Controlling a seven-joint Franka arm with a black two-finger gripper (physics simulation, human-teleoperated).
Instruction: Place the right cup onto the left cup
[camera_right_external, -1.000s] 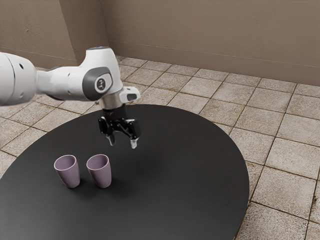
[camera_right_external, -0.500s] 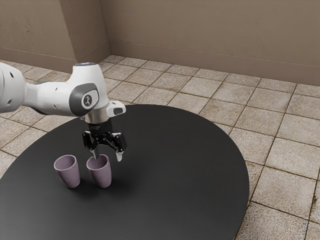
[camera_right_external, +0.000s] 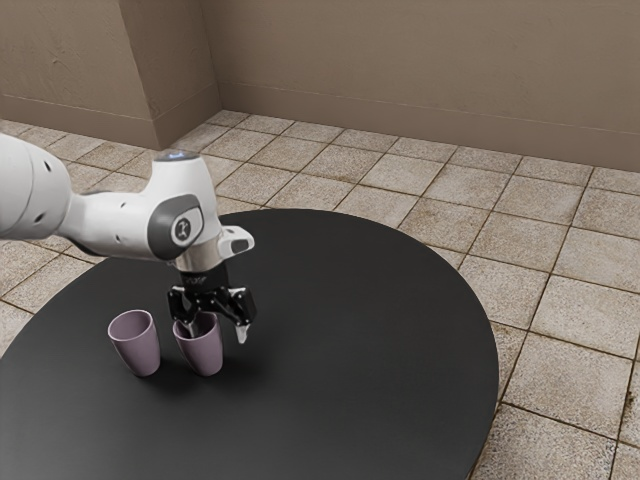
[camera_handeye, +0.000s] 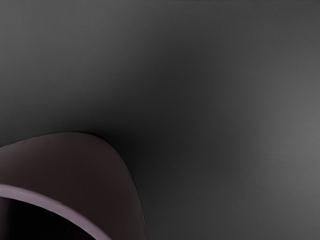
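You have the end effector (camera_right_external: 217, 335) low at the cup on the exterior view's right (camera_right_external: 205, 354), which I judge to be the task's right cup. Its fingers stand wide apart and nothing is gripped. One finger appears in or over the cup's mouth, and the other hangs outside its wall, on the exterior view's right. So the middle of the cup lies toward the exterior view's left from the middle of the end effector, and the rim runs between the fingers. The cup stands upright on the bench (camera_right_external: 370, 370), its long axis vertical. The other cup (camera_right_external: 137, 345) stands upright just beside it, farther left in that view. For a grip on the wall, you probably need to lower a little and then close; pressing on the rim could tilt the cup.
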